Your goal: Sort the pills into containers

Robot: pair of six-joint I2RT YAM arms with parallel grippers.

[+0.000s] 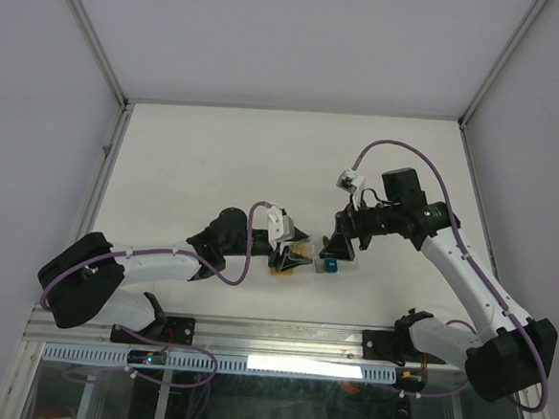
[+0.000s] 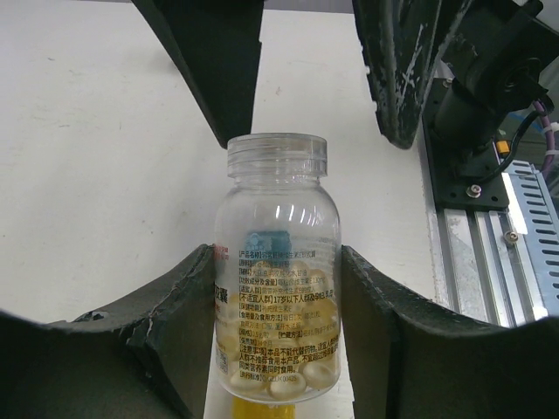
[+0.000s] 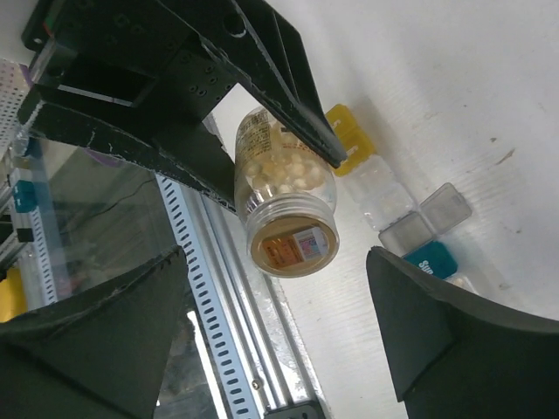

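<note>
Left hand (image 2: pixel 276 262) clamps bottle (image 2: pixel 278 262) of pills (image 2: pixel 297 380) (right hand (image 3: pixel 275 257) agape).

The bottle (image 2: pixel 278 297) sits between the left fingers (image 2: pixel 131 349), containers (image 3: pixel 393 209) on the table (image 1: pixel 216 157) beside it.

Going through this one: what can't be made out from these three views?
Right wrist: whether the bottle is open or sealed at its mouth; whether the pill box cells hold anything; the teal cell is partly behind the right end effector.
Left wrist: the pill box is almost wholly hidden behind the bottle in the left end effector; label print unreadable.
Top: bottle and pill box too small.
</note>
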